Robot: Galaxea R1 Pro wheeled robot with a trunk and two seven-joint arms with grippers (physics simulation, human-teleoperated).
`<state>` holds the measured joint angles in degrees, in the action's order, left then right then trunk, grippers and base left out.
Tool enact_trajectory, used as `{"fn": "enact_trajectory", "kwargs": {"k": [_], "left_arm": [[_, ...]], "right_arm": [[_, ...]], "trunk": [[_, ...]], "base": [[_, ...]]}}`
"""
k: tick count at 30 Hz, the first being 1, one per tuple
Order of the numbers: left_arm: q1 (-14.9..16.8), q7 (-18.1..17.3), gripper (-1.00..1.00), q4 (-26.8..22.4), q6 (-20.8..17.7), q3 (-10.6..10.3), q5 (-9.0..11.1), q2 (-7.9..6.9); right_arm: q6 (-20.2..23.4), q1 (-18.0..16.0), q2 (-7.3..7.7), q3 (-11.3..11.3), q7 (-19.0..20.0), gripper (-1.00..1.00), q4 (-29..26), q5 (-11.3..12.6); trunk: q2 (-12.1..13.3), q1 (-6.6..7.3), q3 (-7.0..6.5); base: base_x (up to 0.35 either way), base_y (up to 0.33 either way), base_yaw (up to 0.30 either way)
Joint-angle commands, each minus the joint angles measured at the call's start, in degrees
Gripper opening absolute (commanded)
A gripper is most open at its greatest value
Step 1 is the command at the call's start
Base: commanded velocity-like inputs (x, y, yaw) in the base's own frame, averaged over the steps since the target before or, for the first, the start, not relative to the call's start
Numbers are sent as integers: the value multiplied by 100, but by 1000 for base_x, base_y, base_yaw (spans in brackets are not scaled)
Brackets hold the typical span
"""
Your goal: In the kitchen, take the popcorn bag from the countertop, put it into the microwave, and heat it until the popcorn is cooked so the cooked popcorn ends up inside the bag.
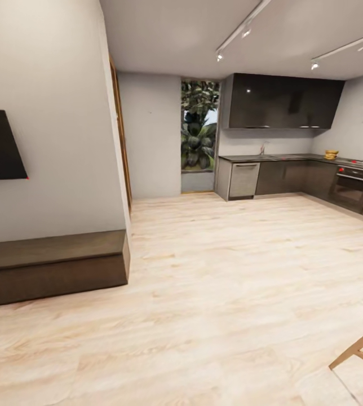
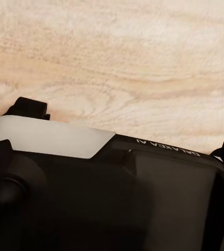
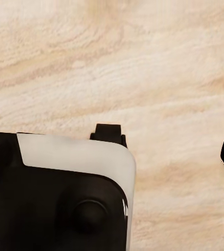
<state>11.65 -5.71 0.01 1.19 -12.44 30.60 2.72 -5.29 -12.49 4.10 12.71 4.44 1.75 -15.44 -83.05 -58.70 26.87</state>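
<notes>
Far across light wood plank floor [image 1: 232, 293]: kitchen with dark brown-black cabinets [image 1: 294, 176], grey glossy surface [image 1: 271, 158] on top, built-in black-and-steel oven [image 1: 352, 187] at right. Small yellowish item [image 1: 331, 154] on surface, too small to identify. Both wrist views: black-and-white robot body over floor. Jaws state: cannot tell.

Left wrist view: robot base with glossy black housing, pale grey-white top panel, small white lettering along its edge at centre right. Right wrist view: robot base with black body, white rounded cover; black gripper fingertips [image 3: 109, 132]
</notes>
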Motion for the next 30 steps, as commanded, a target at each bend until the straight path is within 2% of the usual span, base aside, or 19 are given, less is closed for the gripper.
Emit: {"fn": "enact_trajectory", "kwargs": {"k": [1,10,30], "left_arm": [[4,-18,100,7,13,-48,60,0],[4,-18,100,8,20,-48,65,0],[4,-18,100,7,23,-48,68,0]], "right_arm": [[-33,-8,3,48,9,100,19,-47],[-33,-8,3,48,5,100,19,-47],[-16,-8,7,48,12,100,19,-47]], "trunk": [[-3,-3,6],[-3,-3,6],[-3,-3,6]], "base": [[322,0,-148],[321,0,-116],[313,0,-2]]}}
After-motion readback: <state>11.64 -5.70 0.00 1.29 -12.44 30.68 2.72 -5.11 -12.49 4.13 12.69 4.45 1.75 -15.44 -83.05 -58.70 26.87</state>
